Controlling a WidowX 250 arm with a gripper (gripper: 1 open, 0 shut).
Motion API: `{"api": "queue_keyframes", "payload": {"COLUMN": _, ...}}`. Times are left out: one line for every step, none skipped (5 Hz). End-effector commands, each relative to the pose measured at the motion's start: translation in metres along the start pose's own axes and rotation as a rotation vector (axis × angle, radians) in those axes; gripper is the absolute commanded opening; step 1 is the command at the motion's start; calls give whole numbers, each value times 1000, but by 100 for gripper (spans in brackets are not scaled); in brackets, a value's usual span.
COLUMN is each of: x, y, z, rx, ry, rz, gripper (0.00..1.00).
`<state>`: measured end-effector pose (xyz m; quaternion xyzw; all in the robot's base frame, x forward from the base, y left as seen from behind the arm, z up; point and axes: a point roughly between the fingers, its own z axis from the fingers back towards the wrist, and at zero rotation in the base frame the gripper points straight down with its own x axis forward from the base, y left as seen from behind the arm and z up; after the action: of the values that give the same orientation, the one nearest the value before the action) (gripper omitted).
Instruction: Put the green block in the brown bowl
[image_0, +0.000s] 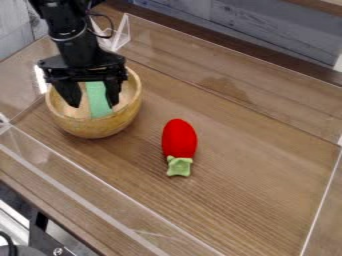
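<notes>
The green block (99, 98) leans inside the brown bowl (118, 118), its lower end down in the hollow and its upper end up between my fingers. My gripper (88, 88) hangs straight down over the bowl, its black fingers (64, 94) spread wide on either side of the block. The jaws stand open and gaps show between the pads and the block.
A red strawberry-like toy (179, 140) with a pale green stem lies on the wooden table to the right of the bowl. Clear plastic walls (27, 150) fence the table at the left and front edges. A clear stand (118, 35) sits behind the bowl.
</notes>
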<state>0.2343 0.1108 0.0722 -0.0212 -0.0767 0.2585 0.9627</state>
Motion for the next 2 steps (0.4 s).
{"api": "queue_keyframes", "payload": {"x": 5, "y": -4, "z": 4, "rx": 1, "ry": -34, "rz": 3, "gripper": 100}}
{"api": "queue_keyframes", "payload": {"x": 7, "y": 2, "z": 12, "rx": 5, "ry": -33, "rz": 35, "gripper": 100}}
